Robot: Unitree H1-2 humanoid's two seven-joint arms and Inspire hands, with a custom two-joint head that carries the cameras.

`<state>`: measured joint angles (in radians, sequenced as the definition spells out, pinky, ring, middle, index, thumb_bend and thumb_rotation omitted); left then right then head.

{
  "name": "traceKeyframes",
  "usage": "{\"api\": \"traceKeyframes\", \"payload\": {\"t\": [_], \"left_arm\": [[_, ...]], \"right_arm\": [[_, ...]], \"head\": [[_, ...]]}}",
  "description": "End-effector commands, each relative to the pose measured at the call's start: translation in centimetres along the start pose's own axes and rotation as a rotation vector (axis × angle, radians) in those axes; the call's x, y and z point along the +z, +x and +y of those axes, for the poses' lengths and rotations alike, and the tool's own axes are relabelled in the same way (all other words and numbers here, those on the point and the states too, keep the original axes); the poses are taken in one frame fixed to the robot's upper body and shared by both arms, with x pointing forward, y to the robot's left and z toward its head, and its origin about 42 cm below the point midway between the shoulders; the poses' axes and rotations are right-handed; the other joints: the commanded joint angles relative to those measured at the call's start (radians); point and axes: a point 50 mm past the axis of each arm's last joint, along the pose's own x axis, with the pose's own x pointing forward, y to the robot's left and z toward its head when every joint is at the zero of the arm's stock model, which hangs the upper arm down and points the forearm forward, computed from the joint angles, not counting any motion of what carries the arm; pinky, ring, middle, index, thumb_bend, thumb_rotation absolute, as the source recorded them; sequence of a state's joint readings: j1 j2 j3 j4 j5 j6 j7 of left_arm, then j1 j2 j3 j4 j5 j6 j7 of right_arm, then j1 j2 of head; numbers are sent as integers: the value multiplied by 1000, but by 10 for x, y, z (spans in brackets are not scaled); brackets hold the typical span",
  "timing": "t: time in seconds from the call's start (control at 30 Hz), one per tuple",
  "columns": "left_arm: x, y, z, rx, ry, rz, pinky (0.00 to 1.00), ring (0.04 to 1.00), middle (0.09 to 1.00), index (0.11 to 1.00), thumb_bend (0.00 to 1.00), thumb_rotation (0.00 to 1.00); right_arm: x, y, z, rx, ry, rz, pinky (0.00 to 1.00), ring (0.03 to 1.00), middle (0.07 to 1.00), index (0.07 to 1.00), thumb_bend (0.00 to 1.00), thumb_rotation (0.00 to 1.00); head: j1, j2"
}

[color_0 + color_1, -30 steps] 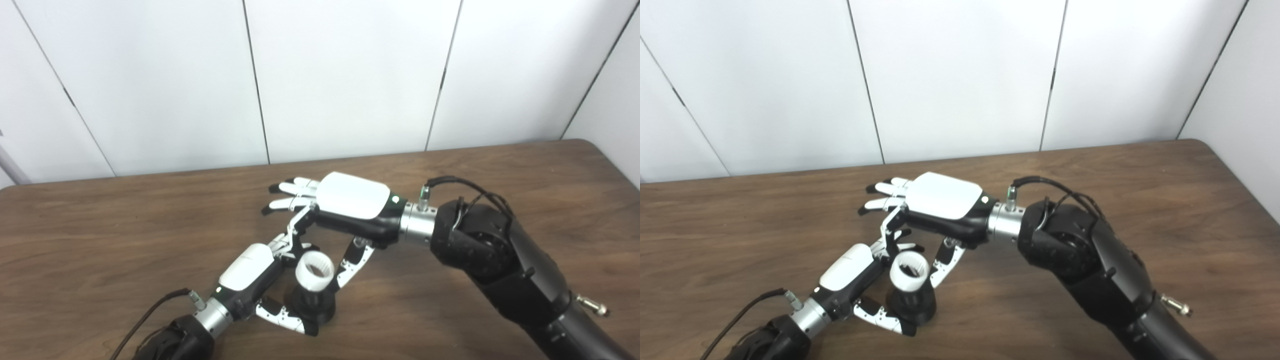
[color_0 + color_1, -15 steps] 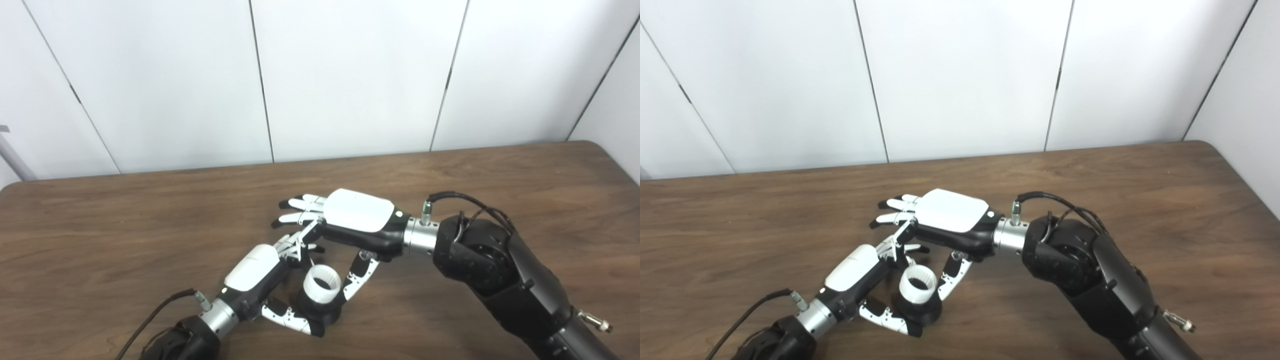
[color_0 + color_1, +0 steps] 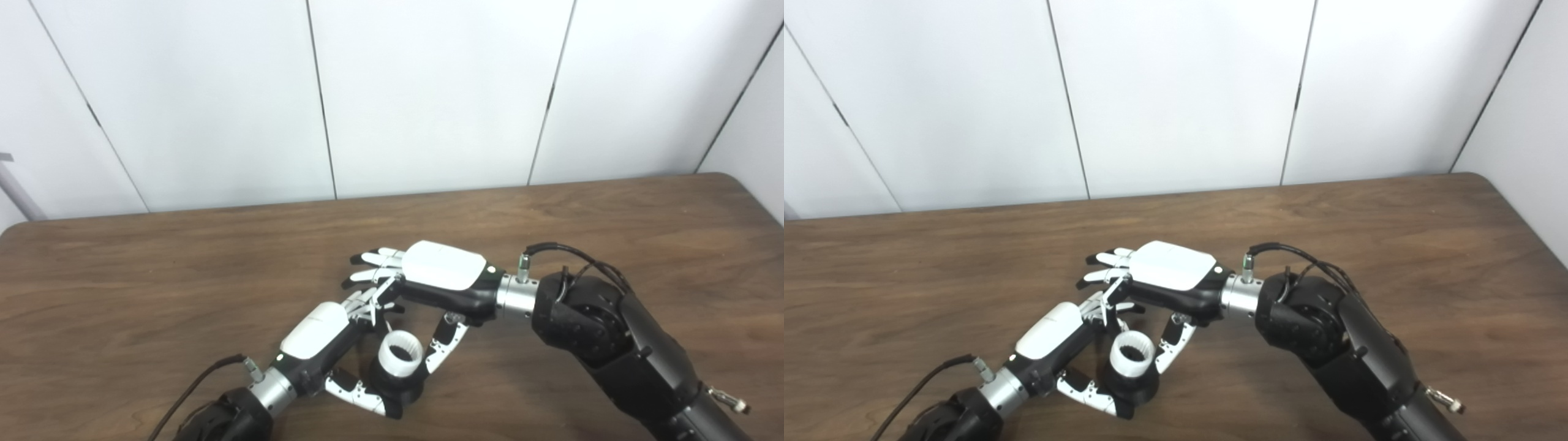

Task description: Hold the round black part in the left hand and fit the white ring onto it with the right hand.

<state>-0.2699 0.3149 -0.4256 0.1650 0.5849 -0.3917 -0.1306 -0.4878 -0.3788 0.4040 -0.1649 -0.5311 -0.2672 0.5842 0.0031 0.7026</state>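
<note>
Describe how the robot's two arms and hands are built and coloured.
Both match. The left hand and right hand each have a glossy white back plate over a black palm body, with white fingers tipped in black. A silver metal wrist collar joins each hand to a bulky matte black forearm. A black cable loops from a small connector at each wrist.

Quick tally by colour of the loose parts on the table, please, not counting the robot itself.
White: 1, the white ring, sitting on top of the black part.
Black: 1, the round black part, held by the left hand.
Total: 2.
</note>
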Motion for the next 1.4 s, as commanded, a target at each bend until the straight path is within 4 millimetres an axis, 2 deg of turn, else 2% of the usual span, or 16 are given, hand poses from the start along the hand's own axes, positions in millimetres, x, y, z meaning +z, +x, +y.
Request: {"api": "traceKeyframes", "payload": {"t": [0.0,0.7,1.03,1.37], "left_arm": [[5,1,3,-14,21,-23,1000,1000,874,479,525,64],[11,4,7,-20,37,-25,1000,1000,881,478,525,64],[14,5,7,-24,34,-23,1000,1000,883,478,525,64],[16,8,5,-41,57,-18,1000,1000,884,478,525,64]], "right_arm": [[3,3,-15,-60,-30,-39,1000,1000,907,481,525,142],[0,10,-5,-49,-22,-35,1000,1000,901,481,526,142],[-4,5,0,-36,-12,-36,1000,1000,904,481,526,142],[-2,1,-4,27,-28,-50,1000,1000,909,481,526,144]], "head": [[1,1],[17,23],[17,38],[2,50]]}}
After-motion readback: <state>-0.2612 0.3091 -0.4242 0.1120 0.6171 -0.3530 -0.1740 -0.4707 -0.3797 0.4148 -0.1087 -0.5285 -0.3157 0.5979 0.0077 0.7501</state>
